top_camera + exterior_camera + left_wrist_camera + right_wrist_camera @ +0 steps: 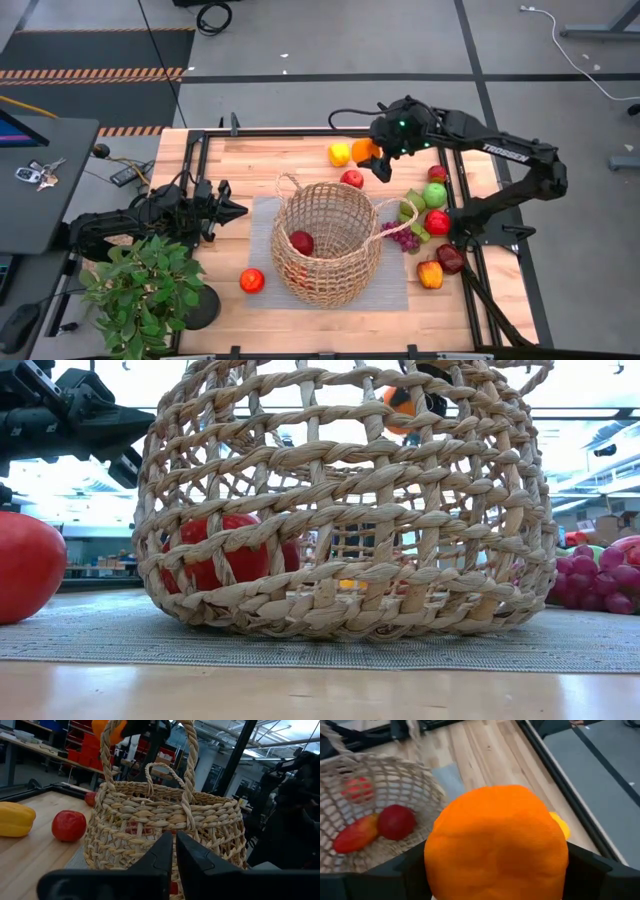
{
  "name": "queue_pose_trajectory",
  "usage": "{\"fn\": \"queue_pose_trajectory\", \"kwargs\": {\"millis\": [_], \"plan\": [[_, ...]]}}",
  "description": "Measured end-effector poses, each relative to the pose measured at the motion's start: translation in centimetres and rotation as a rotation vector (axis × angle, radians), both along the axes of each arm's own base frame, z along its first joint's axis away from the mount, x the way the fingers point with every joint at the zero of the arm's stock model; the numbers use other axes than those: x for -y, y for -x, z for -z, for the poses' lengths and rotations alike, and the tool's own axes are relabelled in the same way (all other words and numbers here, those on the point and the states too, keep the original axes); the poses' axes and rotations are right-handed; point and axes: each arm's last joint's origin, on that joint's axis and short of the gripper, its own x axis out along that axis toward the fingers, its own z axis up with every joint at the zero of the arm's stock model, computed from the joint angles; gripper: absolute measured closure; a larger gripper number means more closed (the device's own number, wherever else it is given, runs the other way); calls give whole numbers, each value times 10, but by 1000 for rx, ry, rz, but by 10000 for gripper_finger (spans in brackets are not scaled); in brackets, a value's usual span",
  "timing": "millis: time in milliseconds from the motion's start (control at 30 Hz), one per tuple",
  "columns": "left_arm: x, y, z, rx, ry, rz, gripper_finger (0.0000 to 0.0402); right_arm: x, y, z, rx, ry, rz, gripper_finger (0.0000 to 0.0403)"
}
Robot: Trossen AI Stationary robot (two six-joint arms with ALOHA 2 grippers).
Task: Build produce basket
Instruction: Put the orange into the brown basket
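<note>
Right gripper (372, 155) is clamped on the orange (362, 150) bell pepper, held up over the table's far side. Your target, the wicker basket (325, 243), sits mid-table on the grey mat (262, 215), nearer you and to the left of the orange pepper. Left gripper (232, 210) is pinched closed, empty, just beside the basket. "TROSSEN" reads on the right arm.

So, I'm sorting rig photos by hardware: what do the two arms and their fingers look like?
Both arms are matte black and jointed. The right arm carries white "TROSSEN" lettering on one link, a small green light near its wrist, and a black cable looping off behind it. The left arm has no lettering that shows. The left gripper has smooth, flat black fingers tapering to wedge tips.
</note>
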Motion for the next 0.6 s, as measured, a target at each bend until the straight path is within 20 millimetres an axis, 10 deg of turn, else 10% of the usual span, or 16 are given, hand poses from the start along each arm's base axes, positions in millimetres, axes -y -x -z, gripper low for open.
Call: {"fn": "queue_pose_trajectory", "kwargs": {"millis": [600], "plan": [[0, 0, 0, 1, 0, -1, 371, -37, -16, -4, 64, 12, -145, 78]]}}
